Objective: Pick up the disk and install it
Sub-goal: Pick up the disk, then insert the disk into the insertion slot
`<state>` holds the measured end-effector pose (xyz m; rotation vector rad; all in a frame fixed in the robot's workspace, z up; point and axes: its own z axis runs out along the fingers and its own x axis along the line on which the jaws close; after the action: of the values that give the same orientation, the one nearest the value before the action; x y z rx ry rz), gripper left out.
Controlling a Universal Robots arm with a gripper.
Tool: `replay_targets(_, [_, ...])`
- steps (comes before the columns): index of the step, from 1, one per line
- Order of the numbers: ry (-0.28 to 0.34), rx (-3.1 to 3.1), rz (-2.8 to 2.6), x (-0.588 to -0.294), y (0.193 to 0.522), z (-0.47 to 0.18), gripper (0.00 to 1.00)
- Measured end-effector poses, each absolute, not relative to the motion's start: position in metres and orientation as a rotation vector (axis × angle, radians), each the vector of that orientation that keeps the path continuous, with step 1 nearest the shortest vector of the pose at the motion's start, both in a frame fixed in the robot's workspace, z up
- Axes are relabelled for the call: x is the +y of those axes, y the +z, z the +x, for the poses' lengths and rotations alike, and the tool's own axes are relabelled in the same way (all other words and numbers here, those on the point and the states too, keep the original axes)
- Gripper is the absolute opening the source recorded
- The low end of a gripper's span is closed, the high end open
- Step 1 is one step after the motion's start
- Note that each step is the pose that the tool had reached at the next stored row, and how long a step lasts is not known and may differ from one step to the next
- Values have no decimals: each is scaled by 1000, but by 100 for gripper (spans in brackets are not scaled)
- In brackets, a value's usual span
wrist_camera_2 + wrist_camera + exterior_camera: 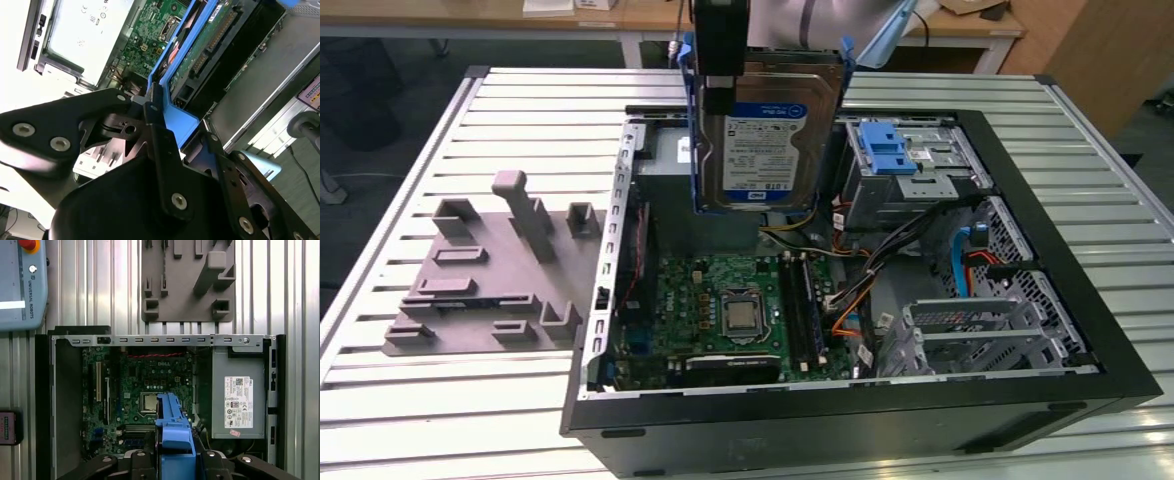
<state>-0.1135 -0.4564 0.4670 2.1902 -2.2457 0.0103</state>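
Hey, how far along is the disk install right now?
Done: the disk is picked up. In hand: the gripper is shut on its blue carrier, holding it upright above the open computer case. Left: it isn't seated in the drive cage yet.

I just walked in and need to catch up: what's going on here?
The robot arm's gripper is shut on the disk, a flat silver-metal hard drive with a white-and-blue label in a blue plastic carrier frame. It holds it upright over the open black computer case. The disk is not yet installed.
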Motion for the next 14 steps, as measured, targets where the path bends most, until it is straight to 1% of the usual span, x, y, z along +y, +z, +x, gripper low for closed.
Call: replay_targets(14, [10, -2245, 2190, -458, 467, -112, 36])
